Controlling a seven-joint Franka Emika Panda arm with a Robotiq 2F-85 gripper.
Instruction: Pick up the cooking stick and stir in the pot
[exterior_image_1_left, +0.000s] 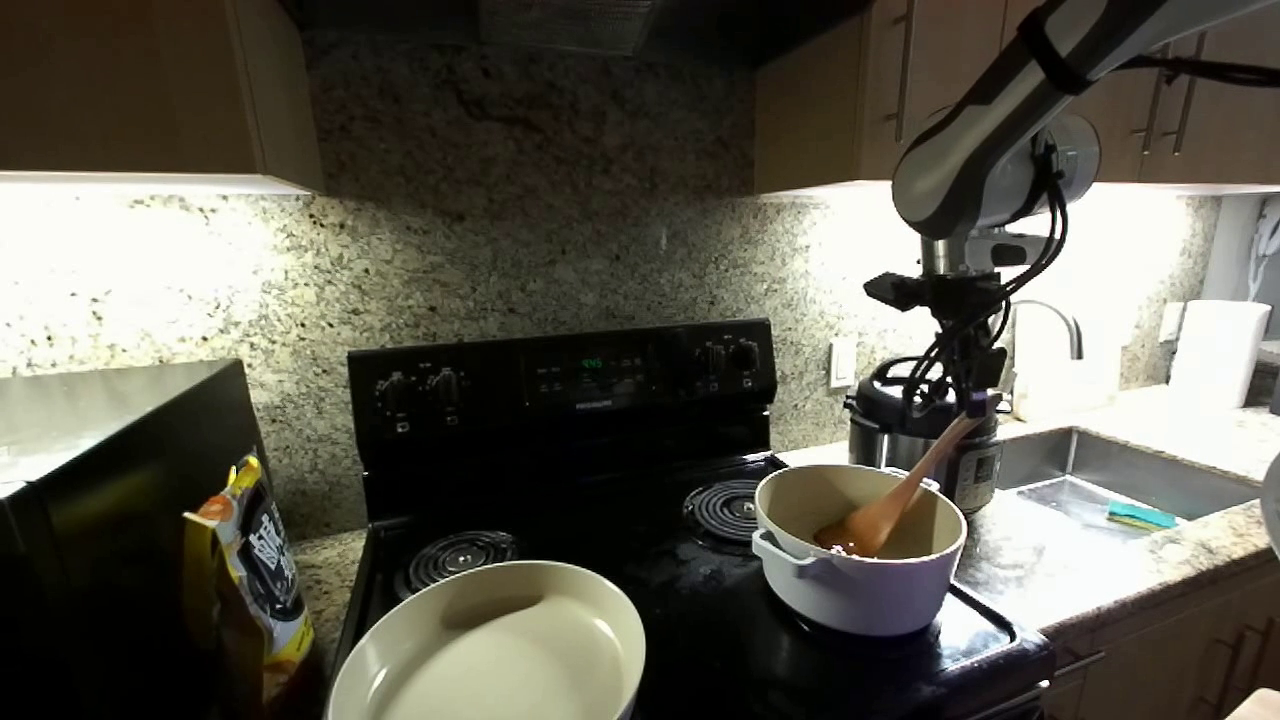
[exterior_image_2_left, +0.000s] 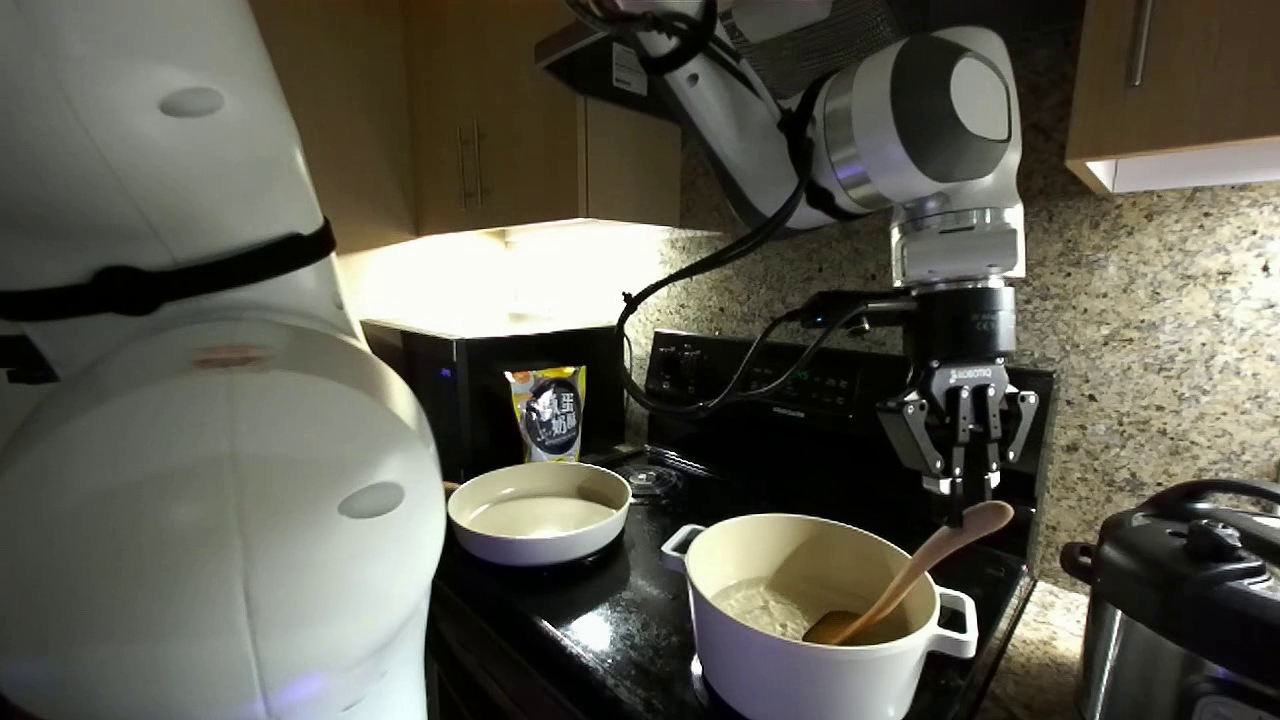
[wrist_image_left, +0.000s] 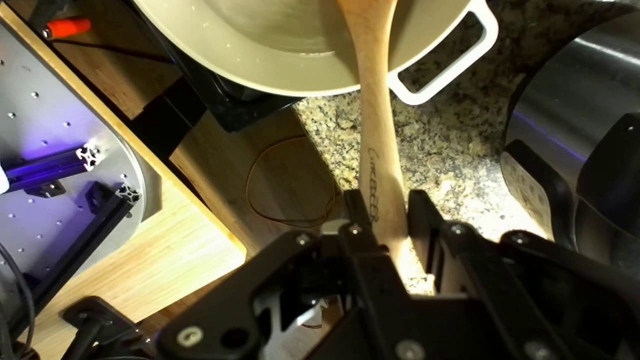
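Observation:
The cooking stick (exterior_image_1_left: 905, 497) is a light-brown wooden spoon. It leans tilted in the white pot (exterior_image_1_left: 850, 600), its bowl end low inside and its handle rising over the rim. In an exterior view the stick (exterior_image_2_left: 905, 585) dips into clear liquid in the pot (exterior_image_2_left: 800, 685). My gripper (exterior_image_2_left: 970, 505) points down at the handle's upper end, beyond the pot's rim. In the wrist view my gripper (wrist_image_left: 389, 207) has a finger on each side of the stick (wrist_image_left: 376, 110), both seeming to touch it. The handle's tip is partly hidden by the fingers. The pot (wrist_image_left: 305, 82) shows partly there.
The silver-and-black cooker (exterior_image_2_left: 1150, 590) stands close beside the pot on the counter. A shallow cream pan (exterior_image_1_left: 500, 650) sits on the black stove (exterior_image_1_left: 690, 610). A snack bag (exterior_image_1_left: 265, 570) stands at the far side. A sink (exterior_image_1_left: 1090, 460) holds a sponge (exterior_image_1_left: 1140, 515).

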